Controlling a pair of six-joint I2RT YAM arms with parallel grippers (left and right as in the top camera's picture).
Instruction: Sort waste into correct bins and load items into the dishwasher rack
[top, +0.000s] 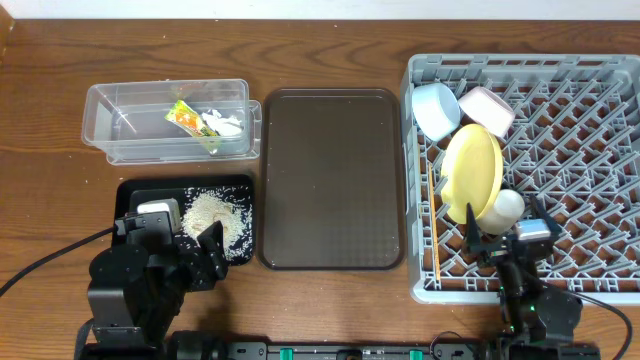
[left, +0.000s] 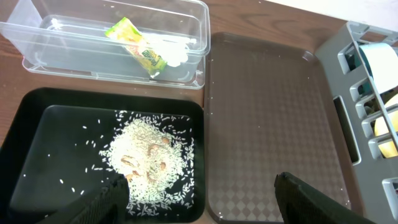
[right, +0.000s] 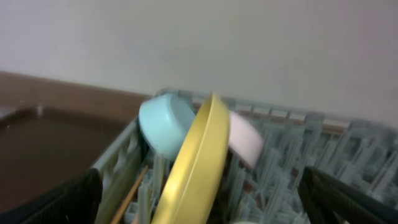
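One yellow plate on edge

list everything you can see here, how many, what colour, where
table: 1, brown wood, under everything
tub: 1, clear, back left
wrapper: 1, green-yellow, in tub
paper scraps: few, white, in tub
black tray: 1, front left
rice: 1 heap, white, in black tray
serving tray: 1, brown, centre
rack: 1, grey, right
blue bowl: 1, in rack
white bowl: 1, in rack
plate: 1, yellow, on edge in rack
cup: 1, pale, in rack
chopsticks: count unclear, wooden, rack's left side
left gripper: black, open
right gripper: black, open
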